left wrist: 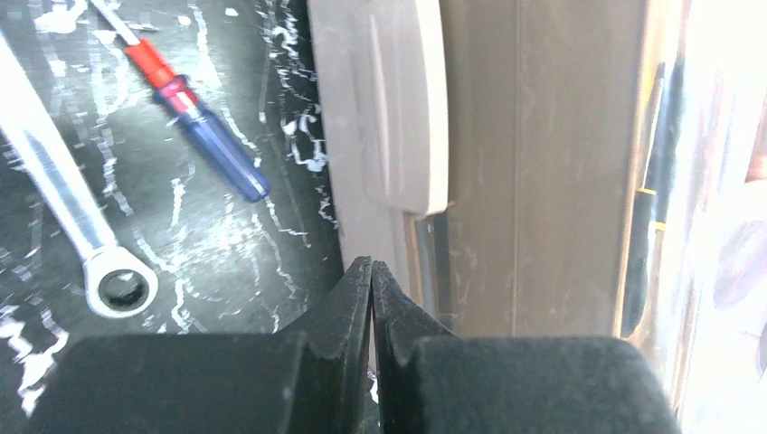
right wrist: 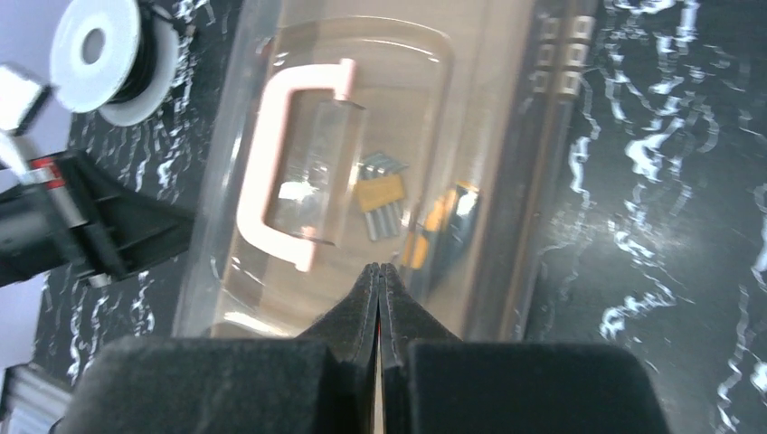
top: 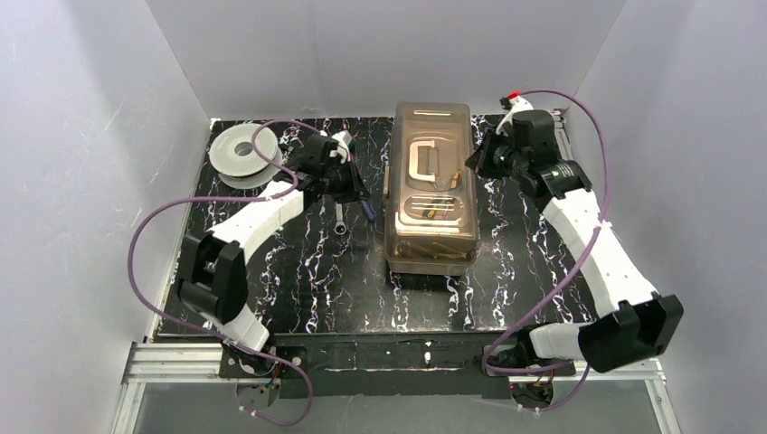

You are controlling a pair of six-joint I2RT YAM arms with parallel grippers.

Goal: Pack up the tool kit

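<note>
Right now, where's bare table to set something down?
Biggest free patch: the near half of the mat, in front of the toolbox, between the left arm and the right arm. Crowded: the strip left of the toolbox, where the wrench and screwdriver lie; the far-left corner holds the spool; the right arm hangs over the right strip.

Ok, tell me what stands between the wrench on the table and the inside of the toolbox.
The translucent lid, closed over the toolbox; the wrench lies on the table to its left.
</note>
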